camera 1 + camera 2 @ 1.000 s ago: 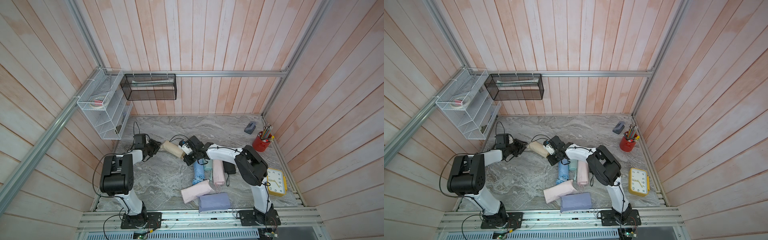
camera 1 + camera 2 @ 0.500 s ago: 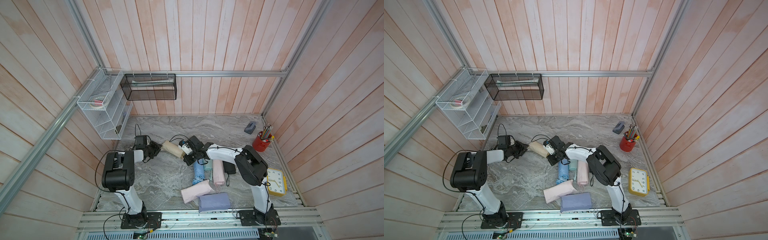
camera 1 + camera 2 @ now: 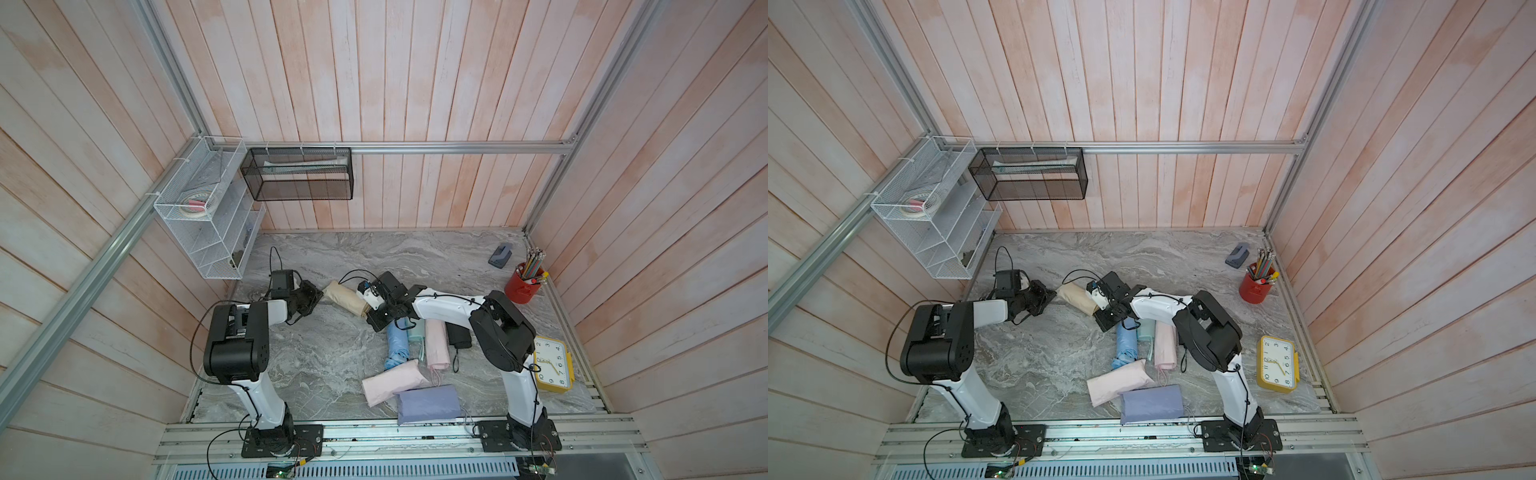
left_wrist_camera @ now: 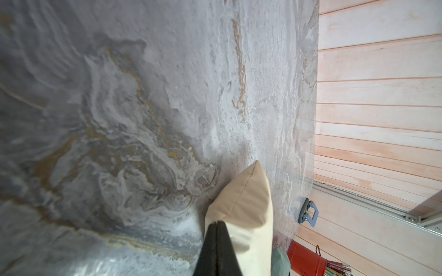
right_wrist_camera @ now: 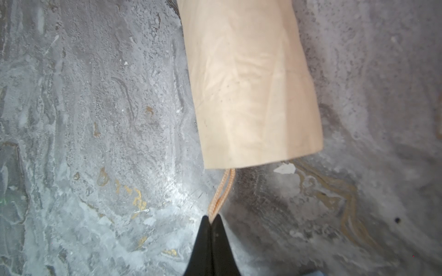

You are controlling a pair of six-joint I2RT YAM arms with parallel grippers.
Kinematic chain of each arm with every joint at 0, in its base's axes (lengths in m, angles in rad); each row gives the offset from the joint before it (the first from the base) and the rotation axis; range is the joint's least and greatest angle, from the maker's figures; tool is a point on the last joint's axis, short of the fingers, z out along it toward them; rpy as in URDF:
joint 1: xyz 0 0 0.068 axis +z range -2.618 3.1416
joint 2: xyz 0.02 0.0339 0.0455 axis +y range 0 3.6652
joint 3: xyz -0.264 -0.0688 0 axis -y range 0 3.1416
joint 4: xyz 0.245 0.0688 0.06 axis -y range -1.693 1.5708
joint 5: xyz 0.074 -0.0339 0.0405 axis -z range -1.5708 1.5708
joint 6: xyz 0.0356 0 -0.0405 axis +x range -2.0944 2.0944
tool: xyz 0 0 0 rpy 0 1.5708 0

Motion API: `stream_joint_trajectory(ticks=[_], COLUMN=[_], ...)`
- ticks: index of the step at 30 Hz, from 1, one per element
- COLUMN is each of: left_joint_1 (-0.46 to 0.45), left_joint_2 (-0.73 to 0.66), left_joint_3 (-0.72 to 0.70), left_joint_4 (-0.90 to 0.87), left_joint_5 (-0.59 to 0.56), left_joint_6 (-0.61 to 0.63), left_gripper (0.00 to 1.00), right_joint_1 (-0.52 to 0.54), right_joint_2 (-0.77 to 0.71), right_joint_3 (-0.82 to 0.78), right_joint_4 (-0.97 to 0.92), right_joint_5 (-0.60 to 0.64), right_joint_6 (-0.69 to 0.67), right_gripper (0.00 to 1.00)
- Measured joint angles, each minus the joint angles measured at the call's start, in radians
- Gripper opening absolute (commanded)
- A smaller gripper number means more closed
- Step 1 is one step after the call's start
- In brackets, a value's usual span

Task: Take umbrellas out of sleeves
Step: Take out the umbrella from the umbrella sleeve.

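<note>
Tools (image 4: pixel 216 223) (image 5: pixel 211 218) low at sleeve (image 3: pixel 345 297) corner and cord (image 5: pixel 221 191)

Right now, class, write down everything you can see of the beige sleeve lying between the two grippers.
The beige sleeve is a smooth, matte fabric pouch. It is plump rather than flat, faintly creased, and lies on its side on the marble table. Its seamed closed end points toward the left gripper, whose shut fingertips pinch a corner there. At the open end a twisted peach cord runs out to the right gripper, which is shut on it. What fills the sleeve is hidden.
</note>
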Motion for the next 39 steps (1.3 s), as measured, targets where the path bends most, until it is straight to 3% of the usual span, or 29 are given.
stream_joint_trajectory(ticks=[39], left_joint_1=[0.043], left_joint_2=[-0.001], left_joint_3=[0.000], left_joint_4=[-0.034], left_joint_5=[0.013], left_joint_6=[0.037], left_gripper=[0.00], right_joint_1=[0.087], right_joint_2=[-0.064], right_joint_3=[-0.146], right_joint_4=[0.078], right_joint_5=[0.031], right_joint_6=[0.045], right_gripper=[0.00])
